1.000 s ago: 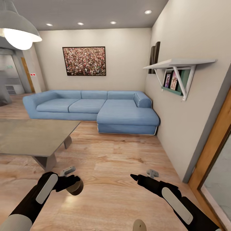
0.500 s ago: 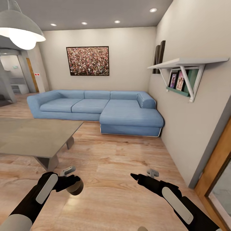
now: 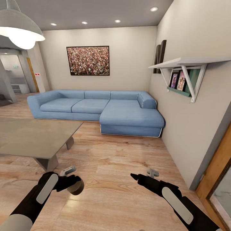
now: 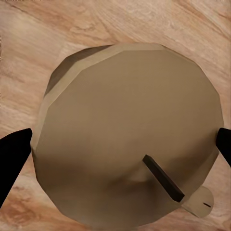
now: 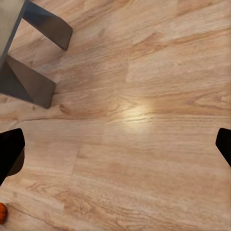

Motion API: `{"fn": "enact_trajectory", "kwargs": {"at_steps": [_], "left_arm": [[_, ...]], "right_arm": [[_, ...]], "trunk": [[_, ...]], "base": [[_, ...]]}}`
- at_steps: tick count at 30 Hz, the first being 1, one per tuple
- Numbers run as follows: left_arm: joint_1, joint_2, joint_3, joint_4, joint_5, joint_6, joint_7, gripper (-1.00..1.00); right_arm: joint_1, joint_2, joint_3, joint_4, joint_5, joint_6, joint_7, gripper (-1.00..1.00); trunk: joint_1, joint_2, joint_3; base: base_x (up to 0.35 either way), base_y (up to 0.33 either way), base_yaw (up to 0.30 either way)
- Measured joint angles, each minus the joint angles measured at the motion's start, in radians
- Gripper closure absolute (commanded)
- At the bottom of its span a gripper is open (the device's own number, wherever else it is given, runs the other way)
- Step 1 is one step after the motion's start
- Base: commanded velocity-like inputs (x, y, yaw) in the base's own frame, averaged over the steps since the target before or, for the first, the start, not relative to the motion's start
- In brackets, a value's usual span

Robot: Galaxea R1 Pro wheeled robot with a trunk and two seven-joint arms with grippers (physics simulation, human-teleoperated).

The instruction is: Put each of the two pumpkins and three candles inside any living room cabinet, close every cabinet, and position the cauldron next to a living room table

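The left hand holds one candle low above the wooden floor. In the left wrist view the two black fingertips stand at opposite sides of the candle, so the hand is closed on it. The candle is a squat tan cylinder; its flat round face looks toward the wrist camera, and its short axis runs along the fingers. A dark wick lies slanted on this face. In the head view the hand covers a part of the candle, and only its rounded side shows.

The right hand is held out over the floor, and nothing is in it. In the right wrist view its two fingertips are far apart at the two edges of the picture, with bare floor between them, so it is wide open. In the head view the fingers look like one dark point, and the gap cannot be made out there.

At one corner of the right wrist view a small orange piece of a pumpkin is cut off by the edge. Two grey legs of the worktop are also there.

In the head view the grey worktop stands ahead of the left arm, cut off by the picture's left edge. Behind it are a blue sofa, a framed picture and a wall shelf.
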Motion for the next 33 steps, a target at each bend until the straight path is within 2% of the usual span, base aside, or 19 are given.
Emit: {"fn": "enact_trajectory", "kwargs": {"at_steps": [5, 7, 19, 21, 29, 33], "left_arm": [[0.0, 0.003, -0.004, -0.002, 0.0, 0.004, 0.001, 1.0], [0.0, 0.012, -0.004, -0.006, -0.006, 0.007, 0.001, 1.0], [0.0, 0.106, 0.004, -0.011, 0.0, 0.013, -0.003, 1.0], [0.0, 0.107, 0.002, -0.011, 0.009, 0.012, -0.003, 1.0], [0.0, 0.106, -0.006, -0.011, 0.007, 0.012, -0.004, 1.0], [0.0, 0.09, -0.007, -0.011, 0.007, 0.011, -0.005, 1.0]], "right_arm": [[0.0, 0.0, -0.001, 0.007, 0.0, 0.0, -0.001, -1.0], [0.0, 0.0, -0.002, 0.01, 0.0, 0.001, -0.003, -1.0], [0.0, 0.0, -0.009, 0.019, -0.008, 0.019, -0.003, -1.0], [0.0, 0.0, -0.009, 0.019, -0.008, 0.019, -0.003, -1.0], [0.0, 0.0, -0.01, 0.016, -0.009, 0.014, 0.001, -1.0], [0.0, 0.0, -0.01, 0.017, -0.015, 0.016, 0.0, -1.0]], "trunk": [[0.0, 0.0, 0.0], [0.0, 0.0, 0.0], [0.0, 0.0, 0.0], [0.0, 0.0, 0.0], [0.0, 0.0, 0.0], [0.0, 0.0, 0.0]], "base": [[0.0, 0.0, 0.0], [0.0, 0.0, 0.0], [0.057, 0.017, 0.0], [0.063, 0.018, 0.0], [0.01, -0.014, 0.0], [0.0, -0.003, 0.0]]}}
